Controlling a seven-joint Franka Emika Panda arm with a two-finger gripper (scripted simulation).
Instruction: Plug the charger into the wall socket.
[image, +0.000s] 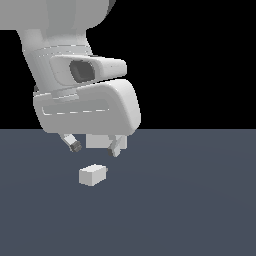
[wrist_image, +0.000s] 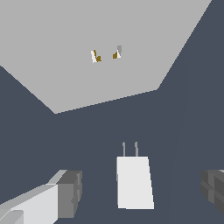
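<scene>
In the wrist view, the 2 grey finger pads (wrist_image: 70, 193) frame the scene, one on each side, spread wide with nothing between them but open floor and the charger (wrist_image: 134, 183). The gripper (wrist_image: 142, 192) is not touching it. The charger lies flat on the dark blue-grey floor (wrist_image: 183, 131), closer to one pad than the other, an off-white block with 2 short prongs pointing away from the camera toward the wall socket (wrist_image: 87, 26). That socket is a light-grey plate standing beyond the charger, well apart from it, with 2 small yellowish slots near its centre.

In the exterior view, the gripper (image: 95, 148) hangs just above the charger (image: 93, 175), fingers apart, with a clear gap of floor showing between fingertips and block. The large white arm (image: 85, 105) fills the upper part of the exterior view's left.
</scene>
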